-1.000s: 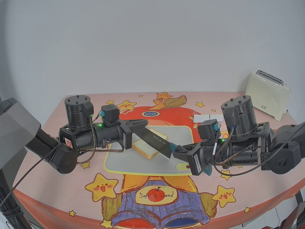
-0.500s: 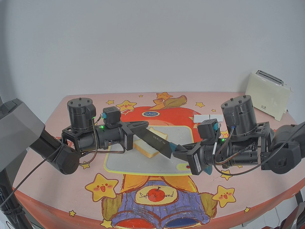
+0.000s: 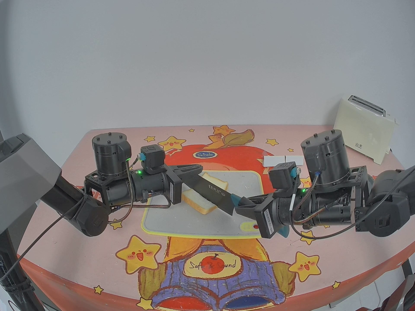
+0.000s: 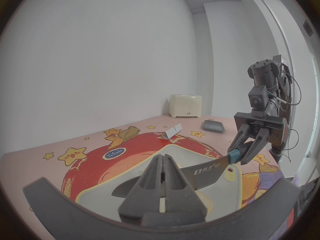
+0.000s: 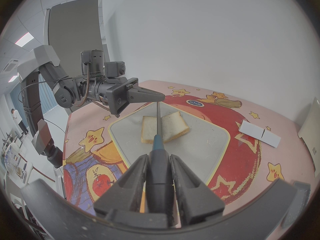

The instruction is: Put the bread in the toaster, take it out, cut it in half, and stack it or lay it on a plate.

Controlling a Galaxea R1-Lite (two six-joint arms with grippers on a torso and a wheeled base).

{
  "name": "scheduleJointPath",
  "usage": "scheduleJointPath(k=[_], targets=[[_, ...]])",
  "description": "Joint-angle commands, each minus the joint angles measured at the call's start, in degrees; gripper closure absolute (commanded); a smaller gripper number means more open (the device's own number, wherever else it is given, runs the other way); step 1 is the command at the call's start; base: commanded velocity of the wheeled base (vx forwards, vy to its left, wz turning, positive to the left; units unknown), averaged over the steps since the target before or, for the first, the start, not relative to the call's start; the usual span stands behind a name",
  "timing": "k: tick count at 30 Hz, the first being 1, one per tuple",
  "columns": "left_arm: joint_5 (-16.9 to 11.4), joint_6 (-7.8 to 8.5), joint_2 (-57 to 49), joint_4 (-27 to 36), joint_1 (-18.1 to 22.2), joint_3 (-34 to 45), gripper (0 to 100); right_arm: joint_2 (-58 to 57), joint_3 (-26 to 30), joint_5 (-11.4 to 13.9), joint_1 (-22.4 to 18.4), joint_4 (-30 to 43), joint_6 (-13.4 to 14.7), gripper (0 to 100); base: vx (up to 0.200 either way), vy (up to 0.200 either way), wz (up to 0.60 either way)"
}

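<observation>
**While the Knife Sits on the Slice, the Plating Awaits You**

As the knife [image 3: 212,191] lies across the middle of the bread [image 3: 194,201] on the cutting board [image 3: 173,223], you are, by the look of it, at the halving step. Your right gripper [image 3: 242,204] has its jaws clamped on the knife's teal handle, low over the board's right side, and the blade slants away toward your left arm. Your left gripper [image 3: 195,167] hovers at the blade's far end with its jaws pressed together on nothing. Whether they touch the spine cannot be told.

Seen along the blade from the right wrist, the slice shows a part on either side of the steel, but the blade hides whether the cut goes right through. The toaster [image 3: 365,128] stands well apart at the far right corner of the bench [image 3: 346,260]. The bread out on the board is pale and does not look toasted.

What seems left for you is to finish the cut, lift the knife clear, and stack or lay the two halves on a plate.
</observation>
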Motion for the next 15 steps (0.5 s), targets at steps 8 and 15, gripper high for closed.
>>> scheduleJointPath(k=[8, 15], targets=[[0.11, 0.0, 0.26, -0.05, 0.03, -0.06, 100, 0.08, 0.72, 0.09, 0.02, 0.06, -0.01, 100, 0.0, 0.0, 0.0], [0.02, 0.0, 0.35, -0.05, 0.21, 0.47, 100, 0.08, -0.6, 0.0, 0.02, 0.06, -0.01, 100, 0.0, 0.0, 0.0]])
